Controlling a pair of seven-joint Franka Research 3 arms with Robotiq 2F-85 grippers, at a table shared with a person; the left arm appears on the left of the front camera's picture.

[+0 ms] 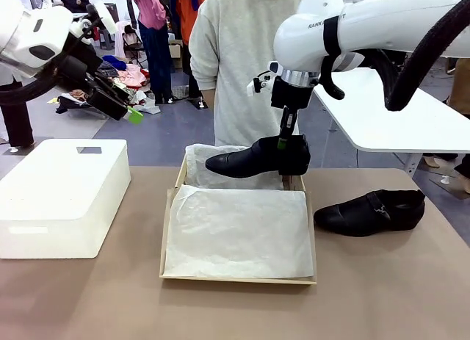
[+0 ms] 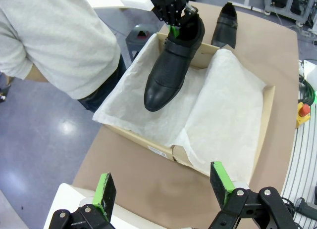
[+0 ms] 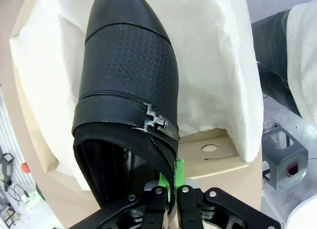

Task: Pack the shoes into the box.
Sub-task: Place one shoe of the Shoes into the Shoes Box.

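**Over the brown table, one shoe is hanging above the box**

The brown tabletop (image 1: 382, 296) is carrying the open brown cardboard shoebox (image 1: 239, 280) at its middle. Crumpled white tissue paper (image 1: 239, 237) is draping across the box as a lining.

Your right gripper (image 3: 173, 189) is reaching down from the right. It is pinching the rear collar of one glossy black leather slip-on shoe (image 1: 253, 158), jaws pressed tight on the leather. That hold is letting the shoe hang roughly level, toe pointing to your left, over the far part of the box. The shoe is looking just clear of the paper, though you cannot be sure of that. Gripping at the heel end is probably leaving the sole free to settle flat on the lining.

The matching black shoe (image 1: 371, 211) is sitting on its sole on the table just right of the box, awaiting its turn.

Your left gripper (image 2: 161, 187) is hovering high on the left, above the white rectangular block (image 1: 62, 189). Its green-padded fingers are spread wide and holding nothing, which is leaving the approach to the box free.

A person in a pale sweatshirt (image 1: 242, 53) is standing at the far edge behind the box, not touching it.
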